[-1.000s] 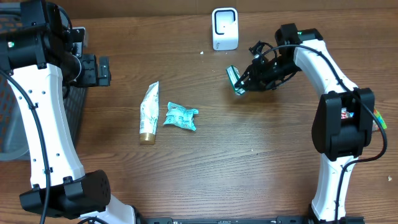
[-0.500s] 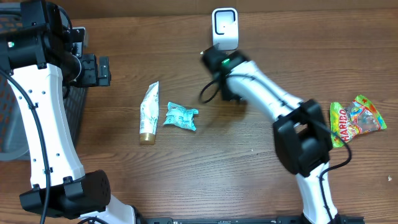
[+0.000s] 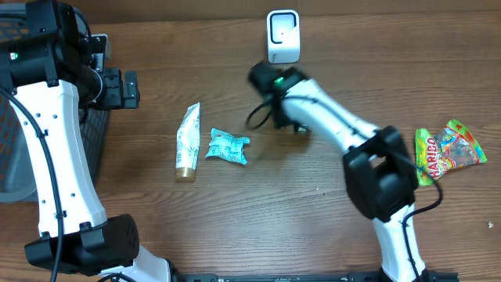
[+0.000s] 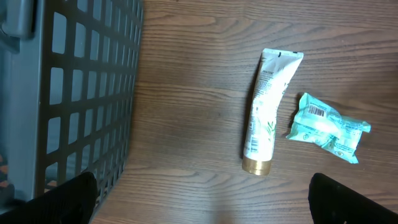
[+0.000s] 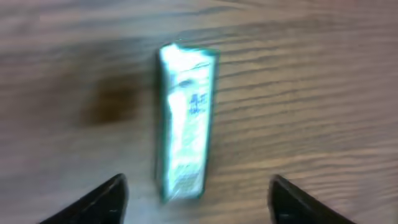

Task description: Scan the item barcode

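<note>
As things lie | tube [image 3: 186, 142] 1 | pouch [image 3: 228, 146] 1 | box [image 5: 185, 121] 1 | scanner [image 3: 282, 35] 1

The overhead camera hangs above the brown wood-grain table [image 3: 313, 227] and looks straight down from far off, taking in the whole tabletop, the white-and-black left arm [image 3: 59, 149] and the matching right arm [image 3: 333, 121]. The left wrist camera also faces down, from fairly high, over the table's left side beside the dark grey plastic lattice basket [image 4: 68, 93]. It shares with the overhead view the white squeeze tube with a gold cap [image 4: 264, 112] and the crumpled teal plastic packet [image 4: 326, 127]. The right wrist camera sits low and close, facing down, blurred, a small green-and-white carton [image 5: 185, 121] filling mid-frame
</note>
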Robot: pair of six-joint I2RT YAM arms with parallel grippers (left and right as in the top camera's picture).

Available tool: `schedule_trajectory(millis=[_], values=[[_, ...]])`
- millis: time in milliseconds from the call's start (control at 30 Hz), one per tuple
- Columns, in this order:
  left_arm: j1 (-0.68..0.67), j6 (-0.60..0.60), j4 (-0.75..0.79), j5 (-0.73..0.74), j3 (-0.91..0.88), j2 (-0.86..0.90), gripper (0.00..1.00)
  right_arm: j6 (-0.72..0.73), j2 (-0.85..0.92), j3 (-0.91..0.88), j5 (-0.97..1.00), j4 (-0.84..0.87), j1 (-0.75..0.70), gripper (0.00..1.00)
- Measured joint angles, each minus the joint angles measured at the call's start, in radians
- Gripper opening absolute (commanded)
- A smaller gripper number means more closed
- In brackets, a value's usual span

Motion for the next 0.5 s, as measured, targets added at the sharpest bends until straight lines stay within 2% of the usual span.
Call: schedule_trajectory(millis=[67, 100, 300, 500], values=[[0.000, 0.000, 0.000, 0.000, 0.000, 0.000, 1.00, 0.002, 0.000, 0.000, -0.081, 0.026, -0.072, 0.20], [0.000, 0.000, 0.000, 0.000, 0.000, 0.000, 1.00, -0.008, 0.000, 0.000, -0.145, 0.052, -0.130, 0.13], [0.000, 0.000, 0.000, 0.000, 0.000, 0.000, 1.00, -0.043, 0.000, -0.043, -0.383, 0.193, -0.337, 0.04], [0.000, 0.000, 0.000, 0.000, 0.000, 0.000, 1.00, -0.069, 0.000, -0.168, -0.562, 0.314, -0.344, 0.04]])
